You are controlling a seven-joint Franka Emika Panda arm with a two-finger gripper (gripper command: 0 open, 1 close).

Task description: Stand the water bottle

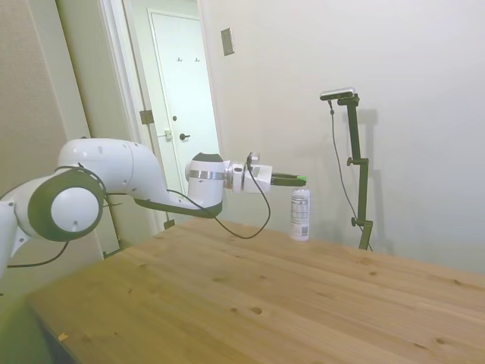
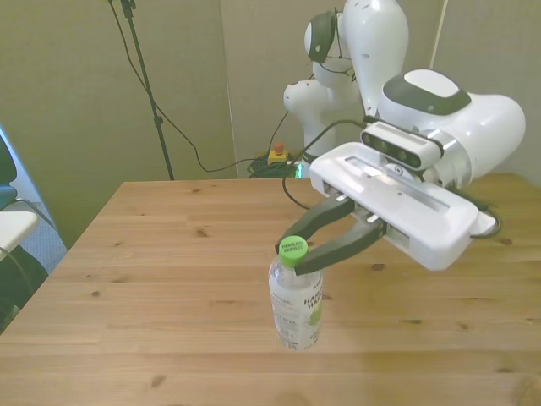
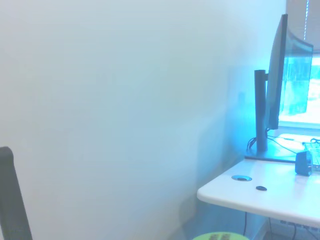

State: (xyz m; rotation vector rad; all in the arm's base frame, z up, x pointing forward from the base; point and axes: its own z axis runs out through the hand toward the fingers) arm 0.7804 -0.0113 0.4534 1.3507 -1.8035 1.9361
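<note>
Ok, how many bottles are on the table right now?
0. The water bottle is held upright above the wooden table, toward its near edge in the front view, with the pincer at its green cap. None other shows.

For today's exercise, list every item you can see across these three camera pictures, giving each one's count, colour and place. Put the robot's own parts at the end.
water bottle: one, clear with green cap and white label, upright above the table, cap between the tool's fingertips.
table: one, light wood, under the bottle.
door: one, white, behind the arm in the side view.
desk: one, white, in the wrist view, carrying a monitor.
monitor: one, dark, on that desk.
arm: one, white, reaching horizontally over the table.
tool: one, dark fingers on a white body, around the bottle's cap.
</note>
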